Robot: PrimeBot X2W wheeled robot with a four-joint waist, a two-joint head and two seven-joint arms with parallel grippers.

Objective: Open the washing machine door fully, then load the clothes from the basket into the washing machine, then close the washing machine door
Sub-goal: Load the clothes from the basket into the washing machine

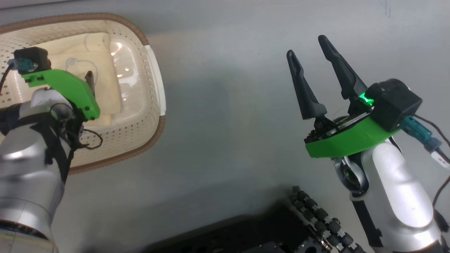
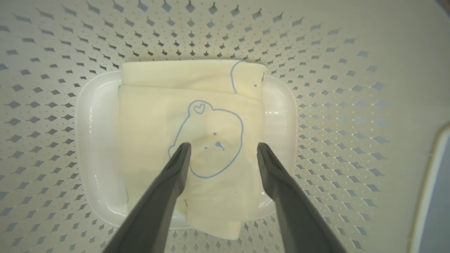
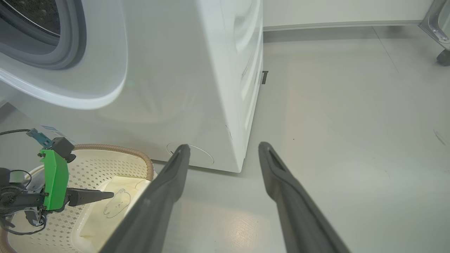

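- Left gripper (image 2: 223,146) is spread wide with nothing between its two fingers, and it points down at a slant into the basket (image 2: 52,52).
- Its fingertips (image 2: 182,149) sit on either side of a blue bear outline (image 2: 211,140) printed on the clothes (image 2: 197,95). I cannot tell whether they touch the fabric.
- The clothes are pale yellow and folded, and they lie flat on the glossy white bottom of the basket. A second folded layer shows at the far edge with another bit of blue drawing.
- My right gripper (image 1: 306,45) is also wide open and holds nothing. It hangs over bare grey floor (image 1: 228,105), well apart from the basket.
- In my head view the basket is on my left, with its brown rim (image 1: 88,16) and a white handle (image 1: 158,88) in sight. My left wrist's green bracket (image 1: 70,86) is above it.
- From my right wrist, the basket stands on the floor just beside the front of the washing machine (image 3: 175,70), near its lower corner.
- The washing machine's grey gasket (image 3: 75,45) shows at the upper left of that view, ringing the dark mouth.
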